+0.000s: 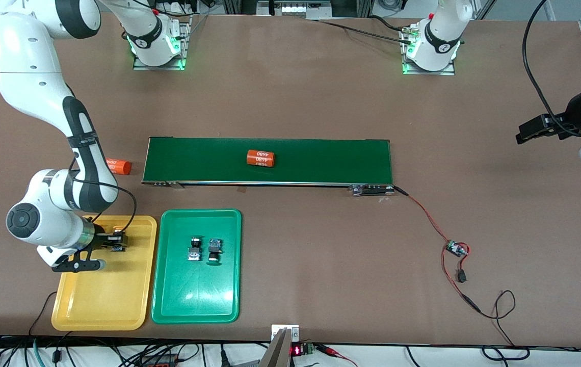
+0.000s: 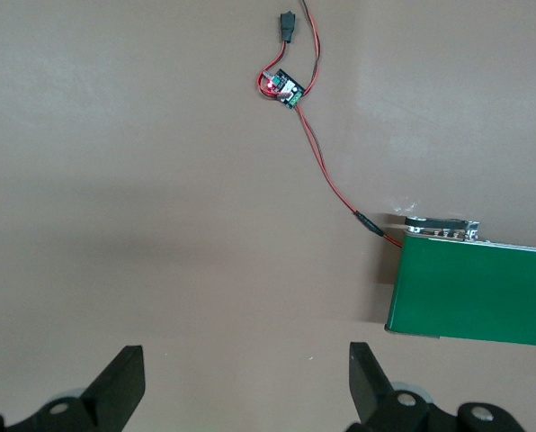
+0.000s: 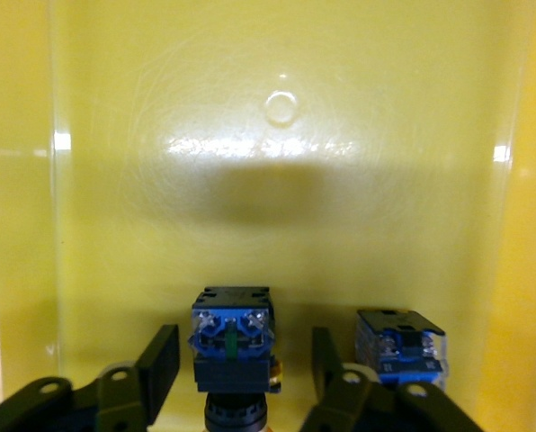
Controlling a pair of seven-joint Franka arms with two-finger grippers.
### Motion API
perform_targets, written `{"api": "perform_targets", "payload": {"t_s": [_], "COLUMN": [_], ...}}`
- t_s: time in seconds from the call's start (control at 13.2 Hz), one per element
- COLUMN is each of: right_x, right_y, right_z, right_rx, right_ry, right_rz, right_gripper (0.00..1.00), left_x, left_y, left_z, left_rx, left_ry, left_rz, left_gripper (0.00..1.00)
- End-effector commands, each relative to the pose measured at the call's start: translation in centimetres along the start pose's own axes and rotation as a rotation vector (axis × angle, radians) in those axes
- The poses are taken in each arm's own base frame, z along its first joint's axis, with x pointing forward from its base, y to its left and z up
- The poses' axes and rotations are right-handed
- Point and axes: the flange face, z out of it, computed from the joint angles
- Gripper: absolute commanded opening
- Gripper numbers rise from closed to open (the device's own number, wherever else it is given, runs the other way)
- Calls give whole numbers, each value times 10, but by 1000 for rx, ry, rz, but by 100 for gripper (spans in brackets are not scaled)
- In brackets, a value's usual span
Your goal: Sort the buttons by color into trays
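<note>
My right gripper (image 1: 116,240) is low over the yellow tray (image 1: 102,306), at its end nearer the conveyor. In the right wrist view the gripper (image 3: 241,360) is open around a black-and-blue button (image 3: 232,337) with an orange rim, with a gap on each side. A second button (image 3: 400,346) lies beside it on the tray (image 3: 277,180). Two more buttons (image 1: 194,248) (image 1: 214,250) lie in the green tray (image 1: 173,300). My left gripper (image 1: 525,133) (image 2: 247,378) is open and empty above bare table at the left arm's end.
The dark green conveyor belt (image 1: 321,160) (image 2: 475,297) carries an orange cylinder (image 1: 261,158). Another orange cylinder (image 1: 119,166) lies on the table beside its end. A small circuit board (image 1: 456,248) (image 2: 281,87) with red wires lies near the belt's end toward the left arm.
</note>
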Motion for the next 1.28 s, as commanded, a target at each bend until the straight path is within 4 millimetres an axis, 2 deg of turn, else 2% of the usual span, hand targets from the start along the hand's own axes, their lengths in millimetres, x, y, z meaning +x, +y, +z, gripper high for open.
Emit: {"api": "perform_targets", "payload": {"t_s": [0.0, 0.23, 0.3, 0.45, 0.53, 0.6, 0.75, 0.91, 1.06, 1.21], "right_x": [5, -2, 2, -4, -11, -22, -61, -110, -153, -195], "right_y": [2, -2, -4, -4, -2, 2, 8, 10, 3, 1], "right_z": [-16, -34, -63, -108, -149, -180, -256, -320, -365, -387], "right_rx": [-3, 0, 1, 4, -2, -4, -6, 15, 15, 13], "right_ry": [13, -64, -58, -130, -132, -150, -192, -264, -263, -242], "right_rz": [-7, -11, -14, -12, -10, -12, -2, -8, -13, -10], "right_gripper": [100, 100, 100, 100, 100, 100, 100, 100, 100, 100], "left_x": [-4, -4, -3, -1, -1, -1, 0, 0, 0, 0], "left_y": [2, 4, 4, 6, 13, 14, 13, 13, 13, 9], "left_z": [-5, -5, -4, -6, -6, -8, -9, -10, -9, -10], "left_rx": [-3, -3, -3, -5, -6, -6, -7, -7, -7, -9], "left_ry": [17, 17, 15, 36, 45, 51, 56, 58, 56, 58], "left_rz": [-6, 1, -1, 2, 16, 30, 30, 30, 31, 24], "left_gripper": [100, 100, 100, 100, 100, 100, 100, 100, 100, 100]}}
